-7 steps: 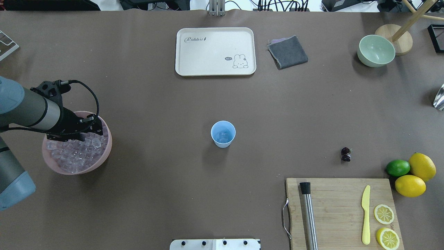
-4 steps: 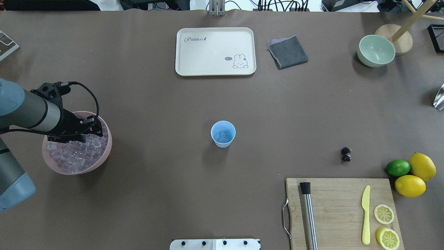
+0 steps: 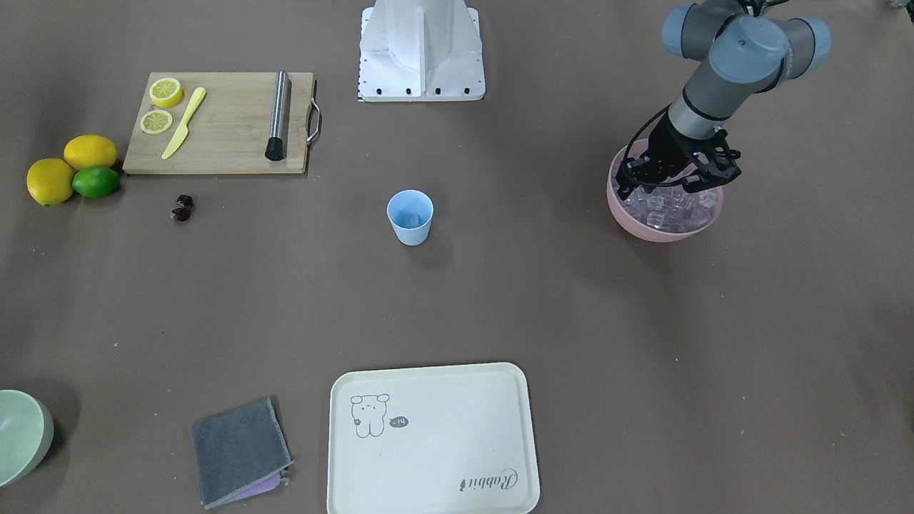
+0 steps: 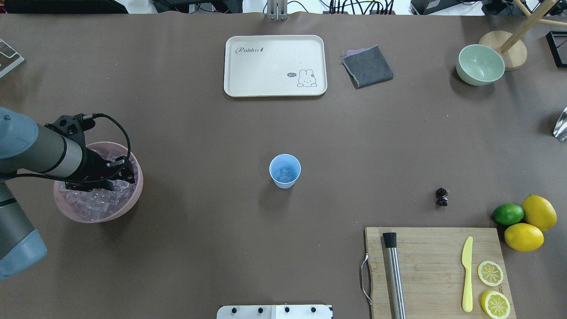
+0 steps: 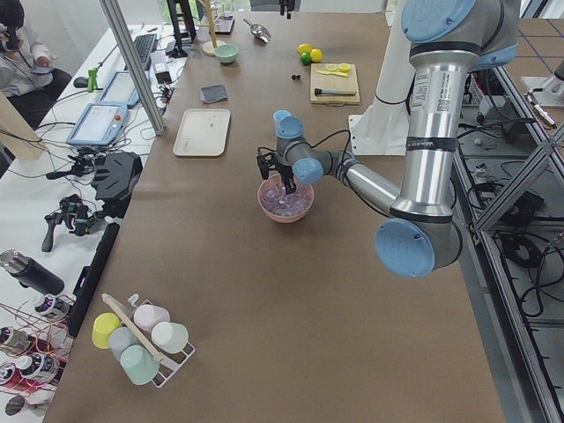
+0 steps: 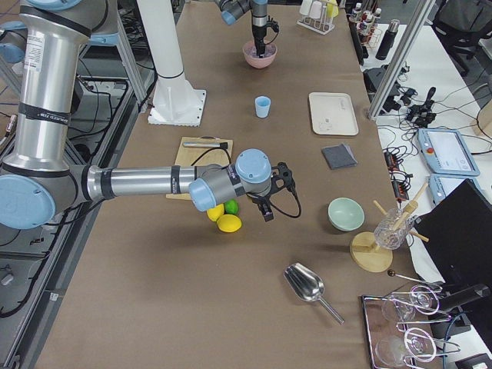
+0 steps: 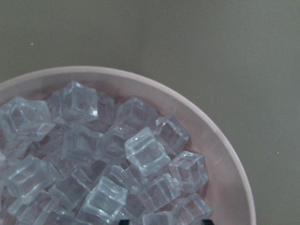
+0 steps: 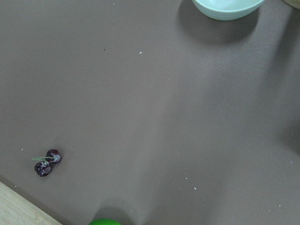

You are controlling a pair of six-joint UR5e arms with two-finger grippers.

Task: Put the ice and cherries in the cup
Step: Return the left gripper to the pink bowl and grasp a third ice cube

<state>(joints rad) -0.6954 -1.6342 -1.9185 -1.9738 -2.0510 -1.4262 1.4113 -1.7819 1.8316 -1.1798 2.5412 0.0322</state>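
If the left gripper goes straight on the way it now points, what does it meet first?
Probably the ice in the pink bowl, directly under the left gripper; the gap is unclear.

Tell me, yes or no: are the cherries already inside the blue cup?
No, the cherries lie on the bare table near the cutting board, well apart from the cup.

I saw bare table from pink bowl (image 4: 133, 201) to cup (image 4: 285, 182): wide lane. Cherries (image 4: 441, 197) lay hemmed toward table's right edge: cutting board (image 4: 429, 257) near on robot side, lime (image 4: 508, 214) and lemons (image 4: 539, 212) toward edge. Tray (image 4: 266, 66), cloth (image 4: 367, 66) sat along far edge.
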